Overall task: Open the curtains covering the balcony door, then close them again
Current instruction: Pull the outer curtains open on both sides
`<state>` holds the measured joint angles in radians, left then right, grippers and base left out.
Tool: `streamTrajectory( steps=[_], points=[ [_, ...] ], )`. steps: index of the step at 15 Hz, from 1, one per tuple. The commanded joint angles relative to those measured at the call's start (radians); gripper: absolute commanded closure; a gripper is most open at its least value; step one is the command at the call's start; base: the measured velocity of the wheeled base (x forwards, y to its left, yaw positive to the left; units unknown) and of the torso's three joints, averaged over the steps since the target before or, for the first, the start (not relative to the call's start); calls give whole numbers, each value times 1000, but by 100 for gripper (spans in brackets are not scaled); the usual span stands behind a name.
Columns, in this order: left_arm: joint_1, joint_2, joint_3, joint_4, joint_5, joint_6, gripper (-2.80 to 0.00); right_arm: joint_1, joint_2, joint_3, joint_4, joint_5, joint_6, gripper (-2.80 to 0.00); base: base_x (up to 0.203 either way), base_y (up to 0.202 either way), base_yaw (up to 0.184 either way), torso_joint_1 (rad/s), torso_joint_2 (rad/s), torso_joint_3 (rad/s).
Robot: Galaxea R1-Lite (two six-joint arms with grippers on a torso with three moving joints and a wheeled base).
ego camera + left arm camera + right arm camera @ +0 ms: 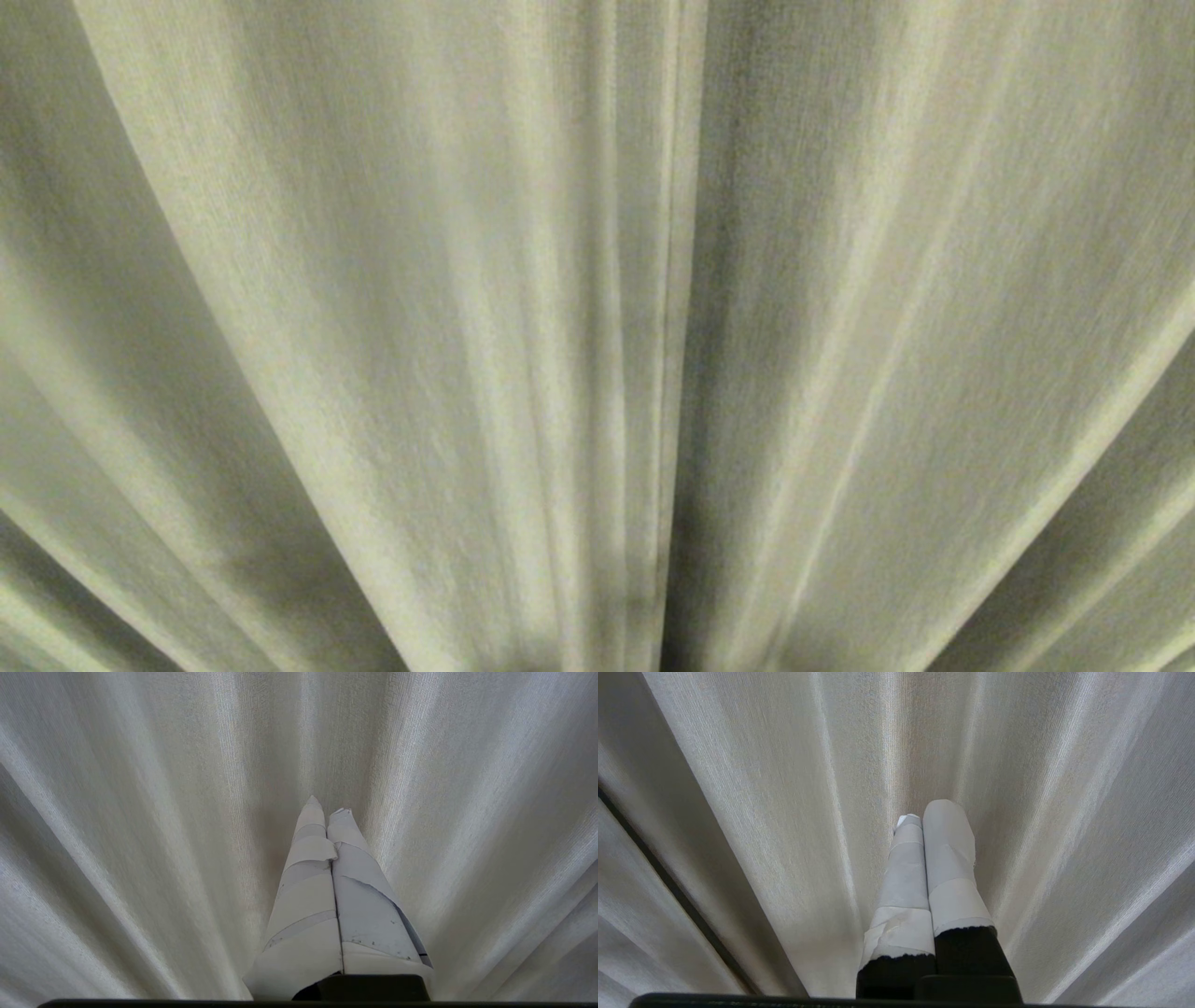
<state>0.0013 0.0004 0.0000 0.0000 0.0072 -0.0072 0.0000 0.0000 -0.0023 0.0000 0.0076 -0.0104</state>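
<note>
Cream pleated curtains (pixel 392 336) fill the whole head view, drawn together; the two panels meet at a vertical seam (pixel 674 308) near the middle. The balcony door is hidden behind them. Neither arm shows in the head view. In the left wrist view my left gripper (pixel 327 807), its fingers wrapped in white tape, is shut with nothing between them, tips close to the fabric (pixel 140 835). In the right wrist view my right gripper (pixel 930 814) is also shut and empty, pointing at the curtain (pixel 1041 812).
A dark narrow gap (pixel 668 877) between two curtain folds runs diagonally beside the right gripper. Fabric fills every view; no floor, wall or other object shows.
</note>
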Motion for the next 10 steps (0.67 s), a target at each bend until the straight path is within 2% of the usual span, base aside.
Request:
streamTrajectory(
  steps=[1,7,10],
  points=[
    [0,0,0,0,0,-2,0,0,0,1,0,0,0,0,0,0,0,0,0,0],
    [0,0,-1,-10,-4,-5,0,0,0,-1,0,0,0,0,0,0,0,0,0,0],
    [0,11,-78,12,-61,-10,0,0,0,0,0,0,0,0,0,0,0,0,0,0]
  ],
)
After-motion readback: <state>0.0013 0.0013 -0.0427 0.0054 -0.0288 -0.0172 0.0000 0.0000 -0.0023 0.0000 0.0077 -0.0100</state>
